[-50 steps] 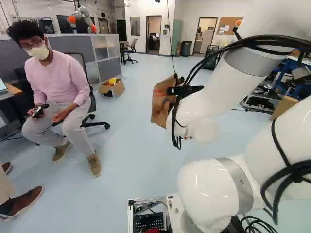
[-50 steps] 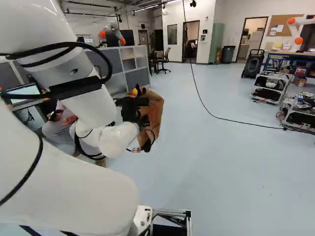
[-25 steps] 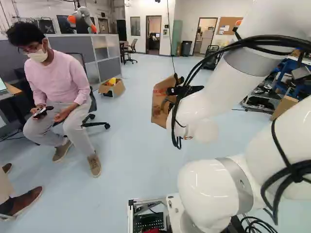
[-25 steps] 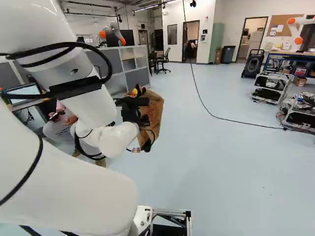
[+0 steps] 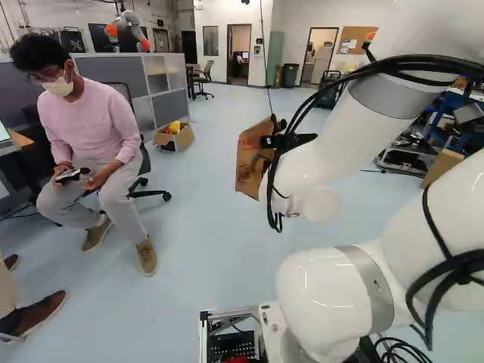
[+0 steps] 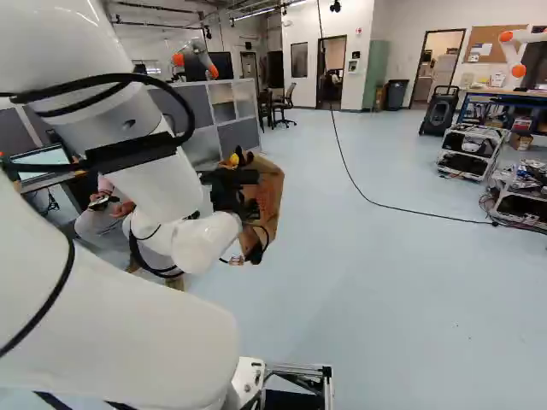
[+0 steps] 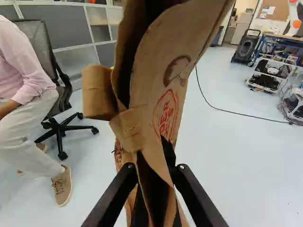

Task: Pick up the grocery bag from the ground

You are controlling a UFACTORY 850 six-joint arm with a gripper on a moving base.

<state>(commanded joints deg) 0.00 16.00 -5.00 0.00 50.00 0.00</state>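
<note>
Well, your gripper (image 7: 154, 171) had both fingers pinching the grocery bag (image 7: 158, 90), which hung above the floor (image 6: 385, 290), right at the gripper's twelve o'clock, long side nearly upright.

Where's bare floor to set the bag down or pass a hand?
Widest bare floor: right base view, right of the held grocery bag, this side of the black cable.
Smaller patch: left base view, between seated person and arm.
Crowded: carts past the cable's right end; office chair by the person.
</note>
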